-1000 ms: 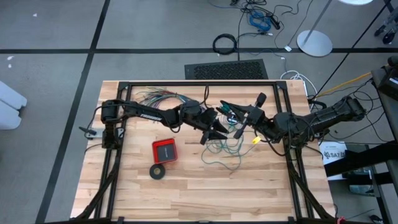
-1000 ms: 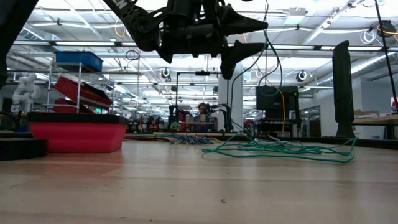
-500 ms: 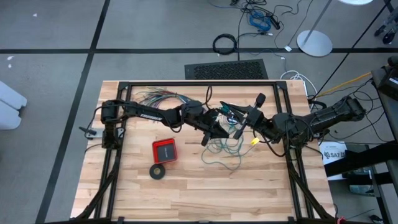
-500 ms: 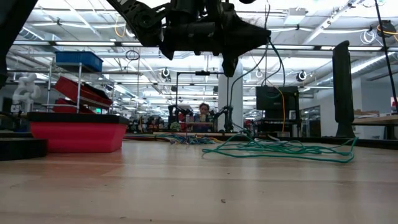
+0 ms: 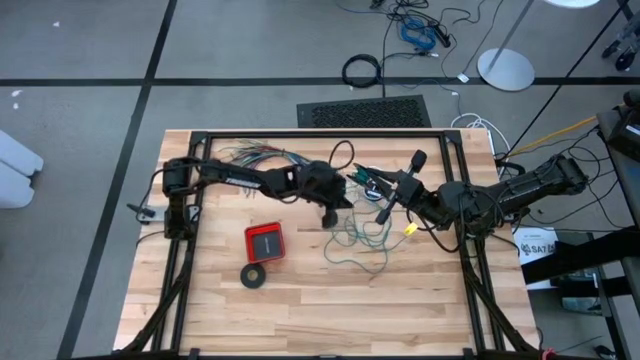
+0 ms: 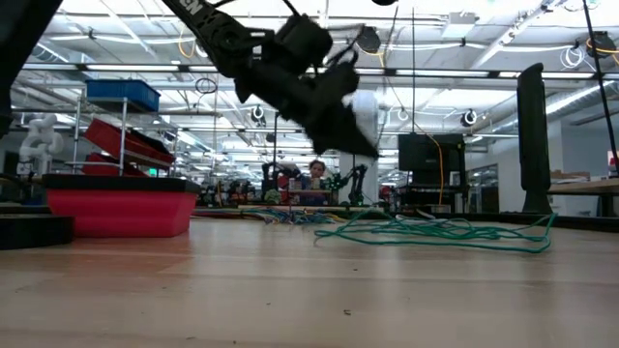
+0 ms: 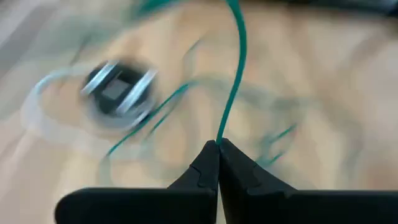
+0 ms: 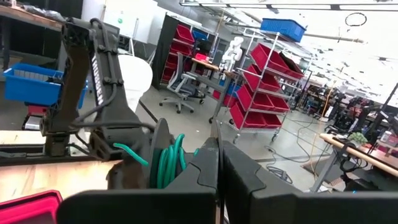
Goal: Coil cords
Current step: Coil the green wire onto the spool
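The teal-green wire [image 5: 358, 243] lies as a loose tangle on the wood table [image 5: 300, 310], right of centre; the low view shows the tangle [image 6: 435, 232] flat on the top. My left gripper [image 5: 334, 210] slants down over its left part and is shut on one strand. My right gripper [image 5: 383, 193] stays level above the tangle's far side, shut, with several teal loops [image 8: 166, 163] beside its fingers. In the left wrist view, a white cord with a small black round piece [image 7: 117, 92] lies blurred on the table beyond the fingers. My left gripper pinches a single strand of the teal wire [image 7: 222, 134] between its two fingertips, coming at it from the table's left and slanting down. The strand runs on from the tips, clear of the table there. My right gripper is shut with teal loops [image 8: 177, 158] beside its left finger; its own fingers hide the place of contact. The loops stand upright, lifted above the table.
A red box [image 5: 265, 241] and a black tape-like ring [image 5: 254, 276] sit left of the tangle. A fanned bundle of many-coloured wires [image 5: 250, 155] lies at the far left. A small yellow tag [image 5: 410, 226] is near my right arm. Bare wood fills the near half.
My left gripper has shut from wide open onto a teal strand. It has tipped from about level to slanting down and has sunk toward the tangle. The tangle on the table has kept its place.
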Motion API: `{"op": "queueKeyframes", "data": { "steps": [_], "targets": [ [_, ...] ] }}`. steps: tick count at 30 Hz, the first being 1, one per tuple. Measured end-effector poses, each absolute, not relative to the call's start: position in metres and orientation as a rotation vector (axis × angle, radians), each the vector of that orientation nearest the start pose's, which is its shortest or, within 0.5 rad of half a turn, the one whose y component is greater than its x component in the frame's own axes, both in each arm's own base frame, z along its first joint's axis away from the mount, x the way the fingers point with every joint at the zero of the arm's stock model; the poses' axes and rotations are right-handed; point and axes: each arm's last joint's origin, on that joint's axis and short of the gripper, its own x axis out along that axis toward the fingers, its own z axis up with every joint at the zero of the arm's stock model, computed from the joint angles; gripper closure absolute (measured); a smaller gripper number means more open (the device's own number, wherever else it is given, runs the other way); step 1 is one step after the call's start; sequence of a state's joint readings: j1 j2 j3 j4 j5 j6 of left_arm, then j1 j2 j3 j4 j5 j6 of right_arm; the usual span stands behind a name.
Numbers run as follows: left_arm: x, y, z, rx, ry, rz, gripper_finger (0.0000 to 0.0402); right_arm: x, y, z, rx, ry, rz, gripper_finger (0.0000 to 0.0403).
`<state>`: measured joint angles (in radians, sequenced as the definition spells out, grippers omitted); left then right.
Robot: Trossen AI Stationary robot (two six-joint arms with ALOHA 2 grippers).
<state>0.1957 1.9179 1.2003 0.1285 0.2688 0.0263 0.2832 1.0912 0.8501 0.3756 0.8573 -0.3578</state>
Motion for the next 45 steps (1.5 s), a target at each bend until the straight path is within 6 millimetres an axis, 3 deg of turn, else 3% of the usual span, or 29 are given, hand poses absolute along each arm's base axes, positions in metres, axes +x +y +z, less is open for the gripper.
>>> {"op": "queueKeyframes", "data": {
  "steps": [10,14,29,38,41,45],
  "targets": [
    [0.377,0.117,0.139,-0.086,0.959,0.143,0.0399,0.233,0.046,0.352,-0.315,-0.032,-0.541,0.0403],
    [0.37,0.132,0.128,-0.115,1.025,0.182,0.04,0.233,0.046,0.351,-0.32,-0.028,-0.54,0.0403],
    [0.349,0.163,0.121,-0.125,1.129,0.263,0.04,0.231,0.055,0.351,-0.361,-0.02,-0.511,0.0403],
    [0.344,0.165,0.119,-0.149,1.177,0.306,0.0398,0.229,0.058,0.35,-0.38,0.01,-0.566,0.0403],
    [0.342,0.159,0.124,-0.143,1.206,0.298,0.0374,0.228,0.06,0.351,-0.381,0.009,-0.559,0.0403],
    [0.336,0.149,0.14,-0.079,1.238,0.305,0.03,0.227,0.06,0.351,-0.385,0.016,-0.583,0.0403]
  ]
}}
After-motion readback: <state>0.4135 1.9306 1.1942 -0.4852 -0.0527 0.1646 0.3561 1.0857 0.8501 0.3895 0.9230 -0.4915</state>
